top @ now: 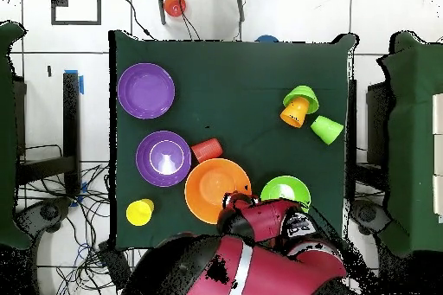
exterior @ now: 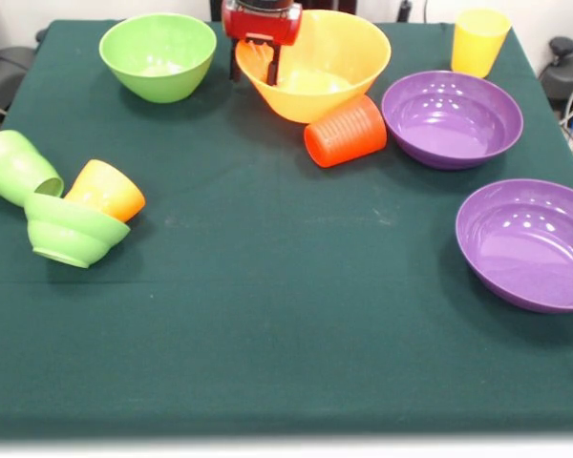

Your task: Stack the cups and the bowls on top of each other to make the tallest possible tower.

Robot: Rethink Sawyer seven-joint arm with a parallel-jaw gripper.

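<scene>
Arm reaches down from the far side, gripper (exterior: 257,59) hanging over the near-left rim of the large orange-yellow bowl (exterior: 329,72), one finger outside the wall, one inside; looks like it straddles the rim but can't tell if it's clamped. Overhead shows the red arm (top: 260,248) bent over that bowl's edge. Red cup (exterior: 346,132) lies on its side touching the orange bowl. Medium green bowl (exterior: 159,55) upright just beside. Two purple bowls (exterior: 452,118) (exterior: 530,243) upright, apart. Yellow cup (exterior: 477,40) upright at the corner. Light green cup (exterior: 17,168), orange cup (exterior: 106,190), small green bowl (exterior: 72,230) tipped together in a cluster; no tower, nothing stacked
</scene>
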